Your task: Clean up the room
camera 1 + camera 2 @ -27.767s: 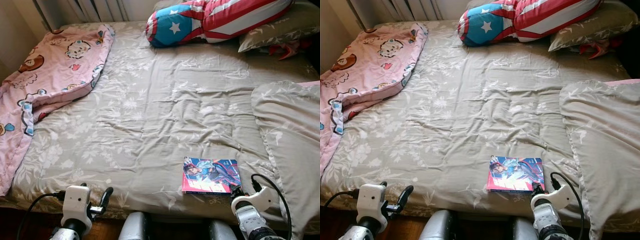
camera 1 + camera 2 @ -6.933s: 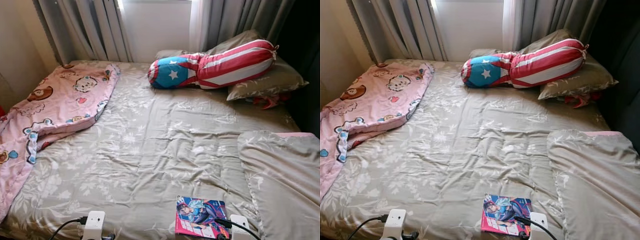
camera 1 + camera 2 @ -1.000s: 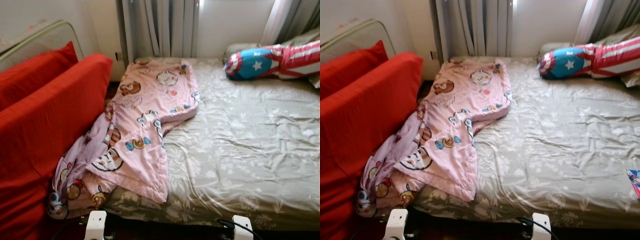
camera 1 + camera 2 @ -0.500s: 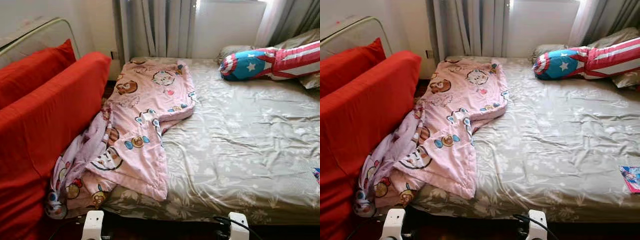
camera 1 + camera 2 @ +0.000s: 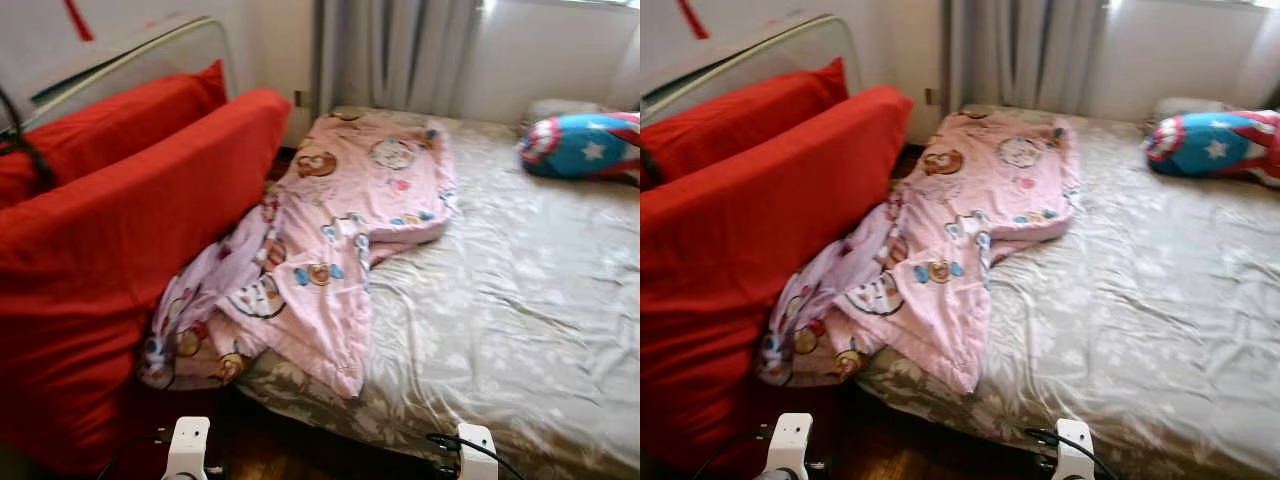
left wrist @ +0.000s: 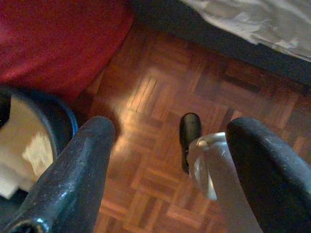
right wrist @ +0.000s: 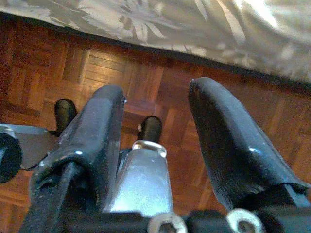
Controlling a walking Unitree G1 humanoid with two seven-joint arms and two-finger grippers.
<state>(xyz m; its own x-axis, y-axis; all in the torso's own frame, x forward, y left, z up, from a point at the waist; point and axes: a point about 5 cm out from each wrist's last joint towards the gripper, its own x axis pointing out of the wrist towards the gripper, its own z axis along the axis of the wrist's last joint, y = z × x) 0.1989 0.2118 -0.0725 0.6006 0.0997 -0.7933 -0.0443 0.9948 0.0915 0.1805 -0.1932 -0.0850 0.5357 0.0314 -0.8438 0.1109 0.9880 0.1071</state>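
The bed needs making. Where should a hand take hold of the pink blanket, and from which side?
Probably the pink blanket is best gripped at its loose corner draped near the bed's near edge, coming from the foot. That corner lies free, while the bunched part is wedged against the red cushion.

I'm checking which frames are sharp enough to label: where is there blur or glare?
Left eye view: soft all over, the pink blanket print smeared. Right eye view: the same softness, window daylight washing out the top right. Left wrist view: a glare patch on the parquet floor. Right wrist view: fairly sharp, bedsheet brightly lit.
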